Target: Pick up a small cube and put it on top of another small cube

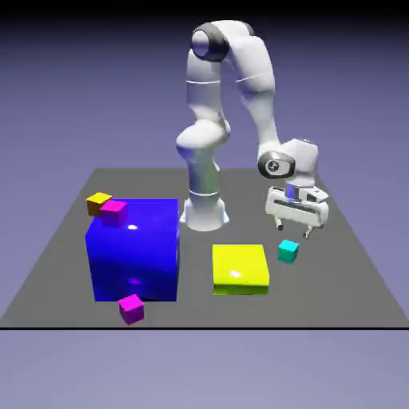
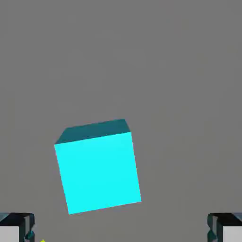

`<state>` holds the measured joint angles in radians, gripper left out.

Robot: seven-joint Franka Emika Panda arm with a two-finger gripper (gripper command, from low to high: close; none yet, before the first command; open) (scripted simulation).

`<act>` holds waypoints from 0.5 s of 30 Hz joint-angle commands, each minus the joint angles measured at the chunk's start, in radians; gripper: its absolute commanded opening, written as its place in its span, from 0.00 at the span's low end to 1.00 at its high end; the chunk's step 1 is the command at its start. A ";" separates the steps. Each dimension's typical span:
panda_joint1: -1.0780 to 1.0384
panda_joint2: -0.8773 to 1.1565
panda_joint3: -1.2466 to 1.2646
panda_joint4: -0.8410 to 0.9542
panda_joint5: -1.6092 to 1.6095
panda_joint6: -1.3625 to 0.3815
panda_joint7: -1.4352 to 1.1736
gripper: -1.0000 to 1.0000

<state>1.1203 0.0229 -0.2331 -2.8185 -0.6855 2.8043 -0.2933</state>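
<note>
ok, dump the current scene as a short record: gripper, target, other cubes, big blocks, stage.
gripper: open, above the table, nothing between the fingertips
target: cyan cube, on the table, not grasped
alignment: cube off-centre between the fingertips and turned slightly in the hand view
magenta cubes: one in front of the big blue cube, one at its upper left in the exterior view
small yellow cube: beside the upper magenta one; support unclear
flat yellow block: between blue and cyan cubes
stage: pre-grasp, stack not made
</note>
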 commanded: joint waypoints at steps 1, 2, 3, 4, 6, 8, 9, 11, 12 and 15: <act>-0.001 0.036 -0.021 0.011 -0.027 0.027 0.026 0.50; 0.012 0.072 -0.042 0.021 -0.054 0.054 0.051 0.50; 0.026 0.109 -0.062 0.032 -0.081 0.081 0.077 0.50; 0.039 0.145 -0.083 0.043 -0.108 0.108 0.102 0.50; 0.066 0.217 -0.125 0.064 -0.161 0.162 0.153 0.50; 0.094 0.290 -0.166 0.086 -0.215 0.216 0.204 0.50; 0.098 0.300 -0.173 0.089 -0.223 0.224 0.212 0.50; 0.098 0.300 -0.173 0.089 -0.223 0.224 0.212 0.00; 0.084 0.264 -0.152 0.078 -0.196 0.197 0.186 0.00; 0.043 0.156 -0.089 0.046 -0.116 0.116 0.110 0.00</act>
<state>1.1636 0.1784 -0.3224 -2.7723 -0.8015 2.9196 -0.1832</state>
